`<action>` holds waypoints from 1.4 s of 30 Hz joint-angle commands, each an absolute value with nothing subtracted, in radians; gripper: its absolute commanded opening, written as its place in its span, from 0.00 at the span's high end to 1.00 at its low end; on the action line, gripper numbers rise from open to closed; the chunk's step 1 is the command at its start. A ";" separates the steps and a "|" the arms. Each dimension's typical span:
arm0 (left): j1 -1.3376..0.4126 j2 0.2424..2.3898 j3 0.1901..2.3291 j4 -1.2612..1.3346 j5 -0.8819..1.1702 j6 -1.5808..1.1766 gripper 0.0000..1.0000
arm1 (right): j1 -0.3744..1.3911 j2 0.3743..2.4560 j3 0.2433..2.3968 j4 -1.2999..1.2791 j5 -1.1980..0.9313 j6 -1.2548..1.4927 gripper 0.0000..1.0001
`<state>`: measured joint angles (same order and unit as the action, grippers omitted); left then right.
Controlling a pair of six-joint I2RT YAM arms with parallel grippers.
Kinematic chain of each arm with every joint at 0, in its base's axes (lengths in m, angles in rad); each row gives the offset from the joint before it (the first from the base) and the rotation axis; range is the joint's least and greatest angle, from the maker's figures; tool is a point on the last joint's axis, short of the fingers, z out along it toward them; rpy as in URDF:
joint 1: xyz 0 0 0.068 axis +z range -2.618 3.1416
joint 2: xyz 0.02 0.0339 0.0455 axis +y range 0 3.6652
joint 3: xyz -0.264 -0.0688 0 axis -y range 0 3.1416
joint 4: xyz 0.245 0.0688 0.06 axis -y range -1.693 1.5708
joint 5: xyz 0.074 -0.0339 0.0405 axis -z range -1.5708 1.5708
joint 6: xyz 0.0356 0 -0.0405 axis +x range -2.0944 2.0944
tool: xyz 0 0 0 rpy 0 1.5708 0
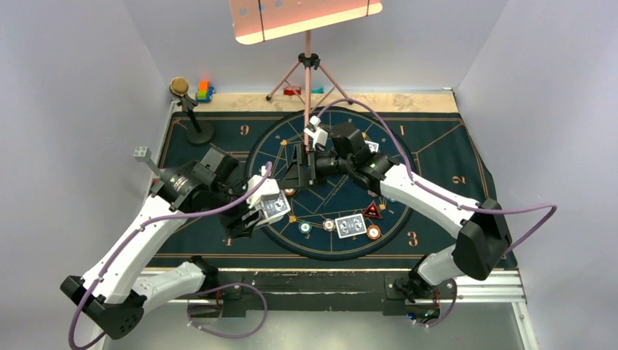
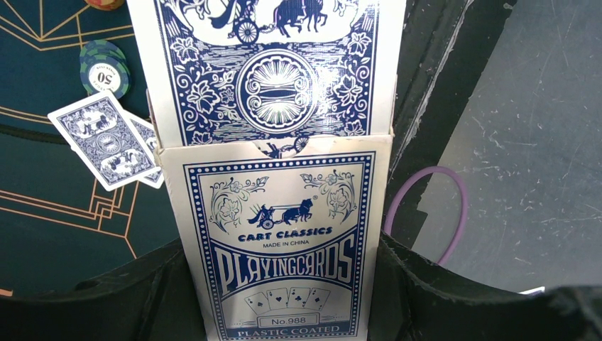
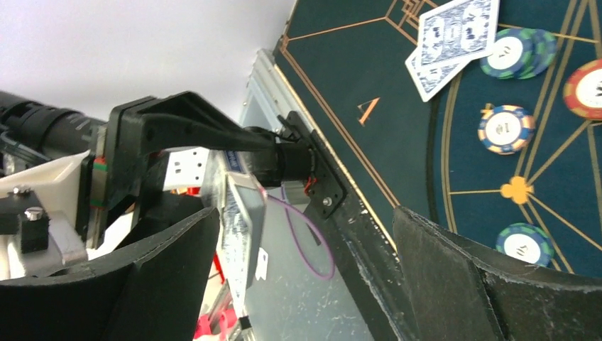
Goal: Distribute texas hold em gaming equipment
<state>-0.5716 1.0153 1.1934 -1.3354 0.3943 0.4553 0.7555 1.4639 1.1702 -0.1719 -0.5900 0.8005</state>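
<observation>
Our left gripper (image 2: 284,312) is clamped on the playing-card box (image 2: 280,234), with cards (image 2: 270,71) apparently poking from its open top. Our right gripper (image 3: 305,284) hangs with jaws spread wide, holding nothing. Two face-down cards (image 1: 350,224) lie on the mat (image 1: 437,157) among chips (image 1: 374,232).

- Left arm (image 1: 138,244) rises from its base, elbow bent, forearm angled rightward.
- Left gripper (image 1: 259,215) is clamped on a card box (image 2: 280,234).
- Right arm (image 1: 430,200) reaches leftward across the middle.
- Right gripper (image 1: 297,171) points left, jaws spread wide, near the left gripper but apart from it.
</observation>
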 commanded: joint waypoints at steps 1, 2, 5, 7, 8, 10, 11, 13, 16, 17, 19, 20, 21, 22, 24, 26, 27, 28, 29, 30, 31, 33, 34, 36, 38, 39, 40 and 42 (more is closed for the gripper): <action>-0.566 1.020 1.206 -1.290 0.418 0.456 1.00 | 0.793 1.428 1.157 -0.095 -0.644 0.830 0.03; -0.567 1.022 1.206 -1.289 0.417 0.456 1.00 | 0.797 1.429 1.154 -0.090 -0.646 0.834 0.02; -0.567 1.024 1.206 -1.288 0.413 0.454 1.00 | 0.807 1.427 1.138 -0.062 -0.656 0.848 0.02; -0.566 1.024 1.209 -1.287 0.411 0.454 1.00 | 0.818 1.429 1.125 -0.041 -0.662 0.861 0.02; -0.567 1.023 1.211 -1.288 0.410 0.454 1.00 | 0.825 1.434 1.119 -0.035 -0.664 0.863 0.02; -0.567 1.025 1.217 -1.290 0.410 0.454 1.00 | 0.831 1.443 1.110 -0.038 -0.661 0.864 0.02; -0.568 1.026 1.220 -1.290 0.410 0.454 1.00 | 0.834 1.448 1.102 -0.036 -0.660 0.865 0.02; -0.566 1.028 1.227 -1.295 0.411 0.454 1.00 | 0.833 1.455 1.089 -0.031 -0.661 0.868 0.07; -0.567 1.030 1.232 -1.297 0.414 0.454 1.00 | 0.833 1.463 1.081 -0.041 -0.662 0.863 0.17; -0.567 1.030 1.232 -1.298 0.414 0.454 1.00 | 0.833 1.464 1.085 -0.049 -0.663 0.859 0.19; -0.567 1.028 1.233 -1.301 0.414 0.454 1.00 | 0.832 1.464 1.091 -0.061 -0.668 0.858 0.24; -0.567 1.028 1.234 -1.302 0.414 0.454 1.00 | 0.830 1.461 1.093 -0.066 -0.668 0.855 0.26; -0.567 1.027 1.235 -1.304 0.414 0.454 1.00 | 0.826 1.457 1.094 -0.068 -0.668 0.854 0.29; -0.567 1.026 1.235 -1.305 0.413 0.454 1.00 | 0.823 1.453 1.096 -0.069 -0.667 0.852 0.31; -0.566 1.024 1.235 -1.307 0.414 0.454 1.00 | 0.813 1.442 1.103 -0.084 -0.659 0.844 0.36; -0.567 1.022 1.236 -1.309 0.415 0.454 1.00 | 0.802 1.430 1.110 -0.107 -0.653 0.833 0.40; -0.567 1.022 1.238 -1.310 0.416 0.453 1.00 | 0.797 1.424 1.113 -0.118 -0.651 0.826 0.41; -0.566 1.020 1.239 -1.311 0.418 0.453 1.00 | 0.792 1.419 1.115 -0.126 -0.647 0.821 0.41; -0.567 1.021 1.239 -1.312 0.420 0.453 1.00 | 0.788 1.414 1.119 -0.144 -0.642 0.814 0.42; -0.567 1.020 1.240 -1.312 0.420 0.453 1.00 | 0.784 1.410 1.124 -0.156 -0.635 0.806 0.42; -0.567 1.019 1.241 -1.312 0.421 0.453 1.00 | 0.781 1.406 1.128 -0.169 -0.630 0.799 0.43; -0.567 1.019 1.241 -1.312 0.421 0.452 1.00 | 0.777 1.399 1.135 -0.186 -0.622 0.789 0.44; -0.568 1.019 1.241 -1.313 0.422 0.454 1.00 | 0.775 1.396 1.139 -0.192 -0.619 0.785 0.45; -0.568 1.019 1.239 -1.314 0.423 0.455 1.00 | 0.771 1.391 1.147 -0.210 -0.608 0.776 0.49; -0.566 1.017 1.239 -1.315 0.423 0.454 1.00 | 0.768 1.387 1.156 -0.231 -0.594 0.762 0.54; -0.567 1.017 1.239 -1.315 0.423 0.456 1.00 | 0.765 1.383 1.160 -0.237 -0.591 0.759 0.57; -0.567 1.016 1.239 -1.315 0.423 0.456 1.00 | 0.763 1.380 1.163 -0.240 -0.591 0.757 0.60; -0.567 1.014 1.238 -1.315 0.421 0.457 1.00 | 0.758 1.373 1.172 -0.248 -0.585 0.754 0.66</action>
<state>-0.5716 1.0336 1.1934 -1.3304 0.3874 0.4549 0.7727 1.4155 1.1275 -0.1982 -0.6266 0.7959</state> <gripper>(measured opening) 0.698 0.383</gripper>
